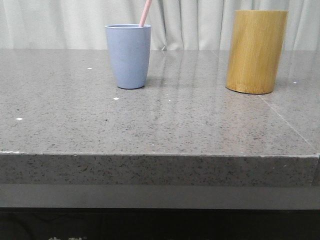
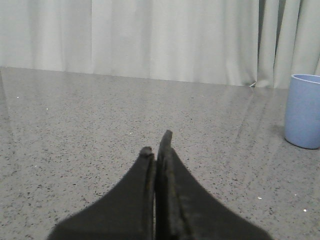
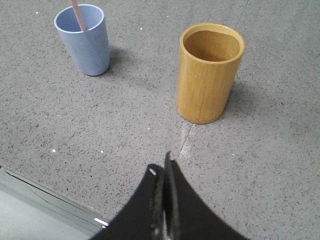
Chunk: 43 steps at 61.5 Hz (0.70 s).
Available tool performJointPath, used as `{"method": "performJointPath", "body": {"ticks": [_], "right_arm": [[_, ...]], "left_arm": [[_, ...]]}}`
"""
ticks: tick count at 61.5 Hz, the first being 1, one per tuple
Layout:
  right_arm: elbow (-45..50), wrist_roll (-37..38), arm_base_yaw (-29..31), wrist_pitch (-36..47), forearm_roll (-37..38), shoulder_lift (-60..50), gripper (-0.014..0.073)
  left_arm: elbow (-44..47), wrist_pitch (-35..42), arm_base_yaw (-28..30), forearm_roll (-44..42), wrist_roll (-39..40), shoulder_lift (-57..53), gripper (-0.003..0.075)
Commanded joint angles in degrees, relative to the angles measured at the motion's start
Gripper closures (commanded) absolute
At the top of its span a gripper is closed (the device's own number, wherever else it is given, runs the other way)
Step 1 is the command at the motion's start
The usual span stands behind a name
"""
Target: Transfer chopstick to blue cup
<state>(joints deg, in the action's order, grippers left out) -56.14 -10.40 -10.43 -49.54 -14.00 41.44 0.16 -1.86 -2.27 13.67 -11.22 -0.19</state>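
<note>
The blue cup (image 1: 128, 56) stands upright on the grey stone table (image 1: 150, 125), left of centre. A thin pale pink chopstick (image 1: 145, 12) sticks up out of it, leaning right. The cup also shows in the right wrist view (image 3: 85, 42) with the chopstick (image 3: 77, 16) inside, and at the edge of the left wrist view (image 2: 303, 111). My left gripper (image 2: 156, 145) is shut and empty, low over the table, well away from the cup. My right gripper (image 3: 161, 167) is shut and empty, above the table near its front edge. Neither gripper shows in the front view.
A taller yellow-brown bamboo cylinder (image 1: 256, 51) stands upright at the right; in the right wrist view (image 3: 209, 72) its inside looks empty. A pale curtain (image 1: 200, 20) hangs behind the table. The table's front edge (image 3: 45, 192) lies close to my right gripper.
</note>
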Motion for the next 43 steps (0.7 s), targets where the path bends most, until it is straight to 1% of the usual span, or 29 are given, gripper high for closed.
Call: {"method": "performJointPath", "body": {"ticks": [1,6,11,14,43], "right_arm": [[-1.28,-0.27,0.27,3.46,-0.41,0.0,0.0661],[-1.28,-0.27,0.27,3.46,-0.41,0.0,0.0661],[-1.28,-0.27,0.27,3.46,-0.41,0.0,0.0661],[-1.28,-0.27,0.27,3.46,-0.41,0.0,0.0661],[-1.28,-0.27,0.27,3.46,-0.41,0.0,0.0661]], "left_arm": [[0.82,4.42,0.2,1.95,0.22,-1.36,0.0739],[0.82,4.16,0.2,0.16,3.69,-1.36,0.0739],[0.82,3.91,0.2,-7.6,11.22,-1.36,0.0739],[0.82,3.91,0.2,-9.91,13.68,-1.36,0.0739],[0.82,3.69,0.2,-9.92,13.78,-1.36,0.0739]]}}
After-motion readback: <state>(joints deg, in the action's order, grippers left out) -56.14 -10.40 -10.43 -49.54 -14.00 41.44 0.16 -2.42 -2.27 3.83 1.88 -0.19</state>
